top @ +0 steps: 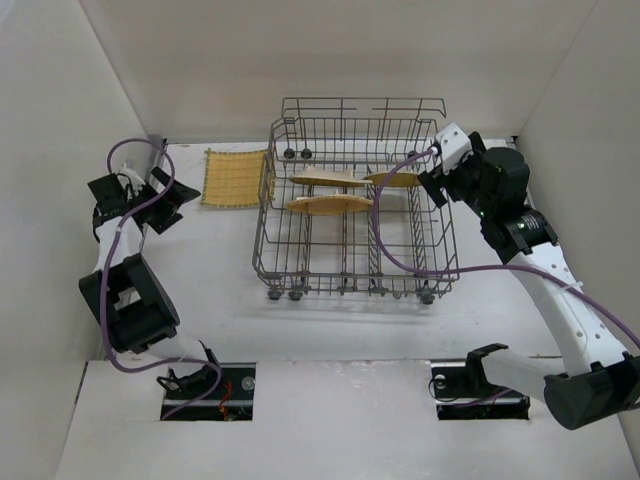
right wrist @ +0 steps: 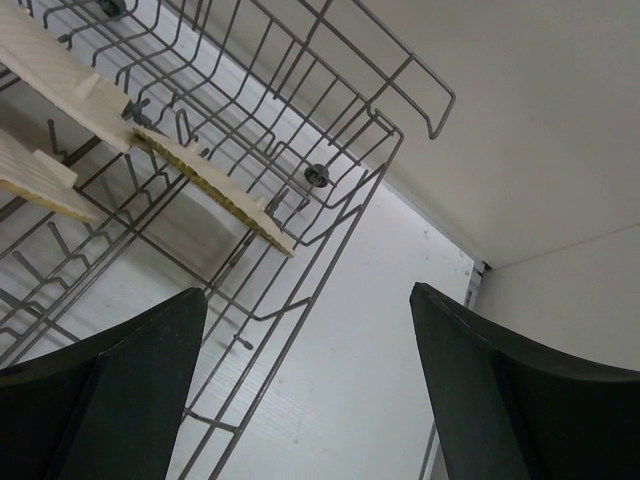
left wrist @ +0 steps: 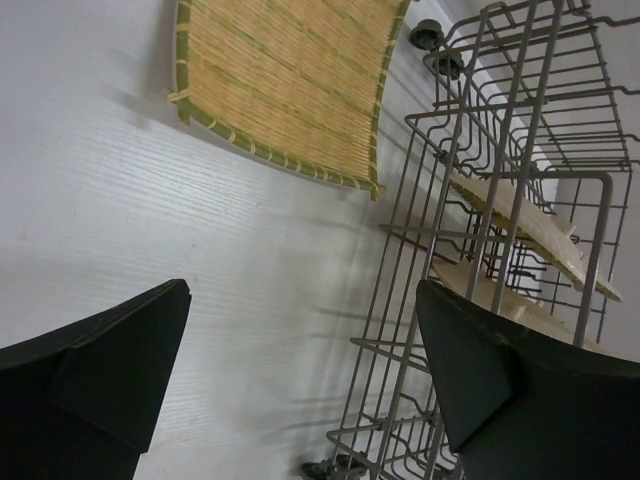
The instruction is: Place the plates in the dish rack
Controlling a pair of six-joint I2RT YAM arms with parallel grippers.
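1. The rack is a rectangular basket of thin grey wire. It has rows of upright tines, a taller back rail and small dark wheels under its near edge.
2. Three plates stand on edge among the tines in the rack's far half, two toward the left and one toward the right. From above they show as thin tan slivers. The wrist views show pale faces with ribbed stripes.
3. The fourth plate lies flat on the table just beside the rack's far left corner. It is a rounded square of pale yellow ribbed strips with a green rim.
4. The left gripper has matte black, wedge-shaped fingers. They are spread wide with nothing between them, over bare table to the left of the rack and near the fourth plate.
5. The right gripper has its jaws wide apart too and holds nothing. It hangs at the rack's far right corner, by the rim.
6. The table is matte white with a fine lined grain.
7. Plain white walls close in the back and both sides.
8. A purple cable from the right arm loops across the rack's right half.
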